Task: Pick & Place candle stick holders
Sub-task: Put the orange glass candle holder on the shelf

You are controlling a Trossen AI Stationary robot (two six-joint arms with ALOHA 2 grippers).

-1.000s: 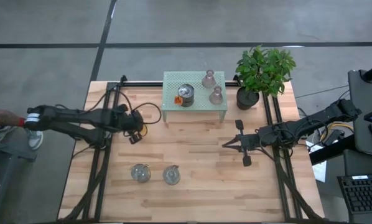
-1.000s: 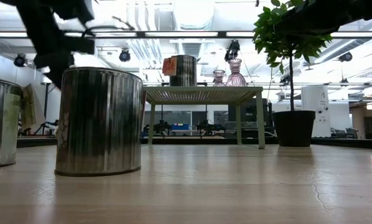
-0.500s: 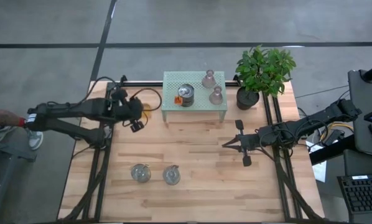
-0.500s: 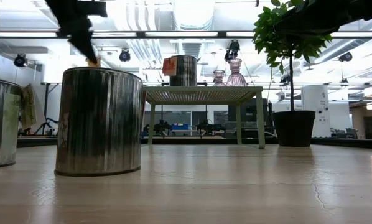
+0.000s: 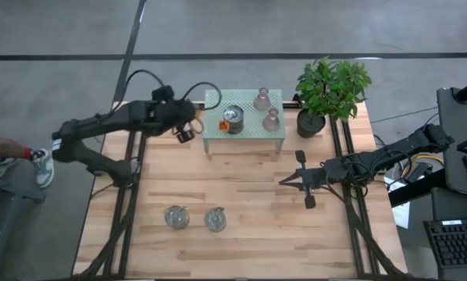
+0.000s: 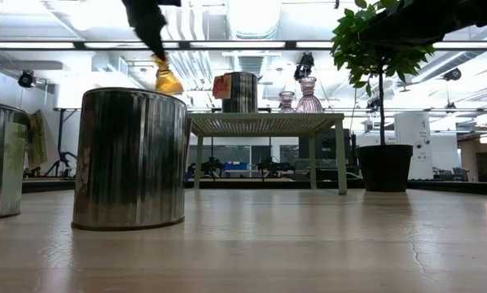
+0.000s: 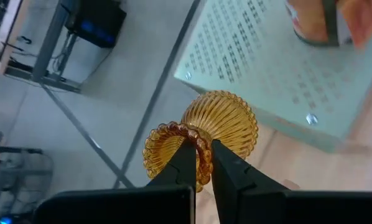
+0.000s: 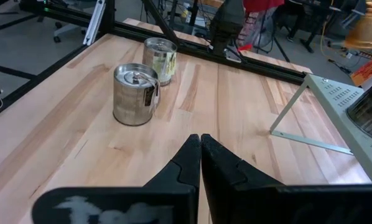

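We find the left gripper (image 7: pixel 198 163) pinched on the frilled rim of the amber holder (image 7: pixel 204 135), carried aloft just beside the mesh shelf (image 5: pixel 249 125) — presumably for setting down there. The shelf bears two pink holders and one tagged jar; two jars stand on the table (image 5: pixel 241 242). The right gripper (image 8: pixel 200 163) rests closed — empty.

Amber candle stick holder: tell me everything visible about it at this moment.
The amber candle stick holder is a translucent, golden glassy piece with a ribbed round body and a beaded, flared rim. The left gripper is shut on that rim, holding the piece in the air and tilted. In the high view it hangs at the left end of the pale green mesh shelf, above table level. In these views nothing but the gripper's fingers is seen touching it.
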